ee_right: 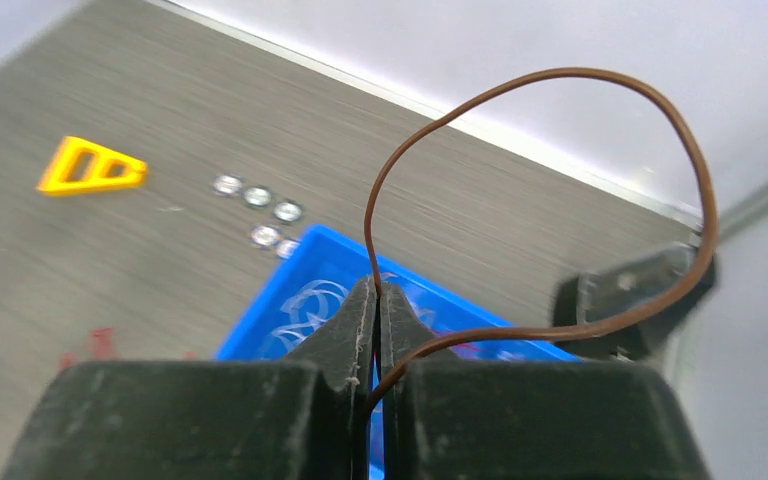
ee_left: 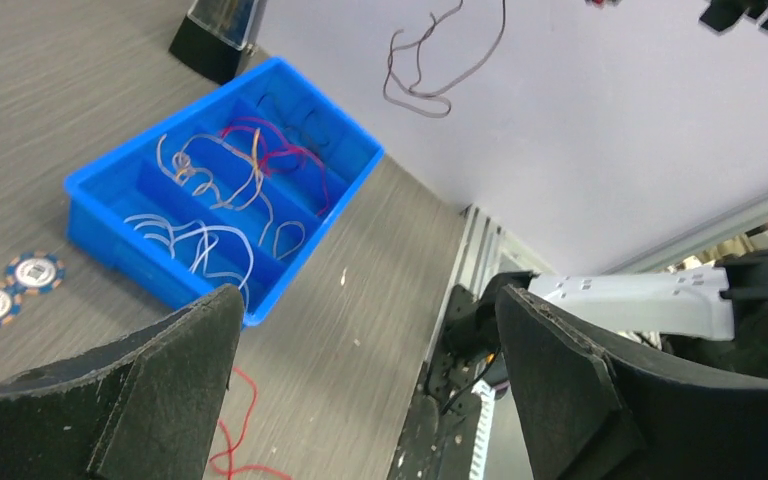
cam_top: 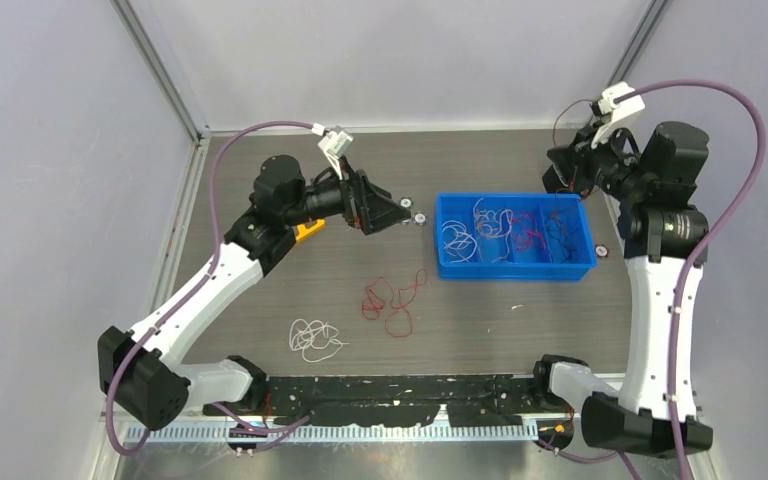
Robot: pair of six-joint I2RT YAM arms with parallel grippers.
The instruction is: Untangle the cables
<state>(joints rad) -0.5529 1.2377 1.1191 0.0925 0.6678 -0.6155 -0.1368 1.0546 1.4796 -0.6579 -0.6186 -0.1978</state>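
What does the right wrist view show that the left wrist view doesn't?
Only right wrist: the right hand shut on the brown cable, and a yellow triangle. Only left wrist: the left hand open and empty, and the dividers inside the blue bin. Both: the blue bin, the round discs, the brown cable's loop.

Blue divided tray point(cam_top: 515, 272) on grey table point(cam_top: 480, 330); round discs point(ee_right: 257, 196) lie between it and a yellow triangle point(ee_right: 90, 167).
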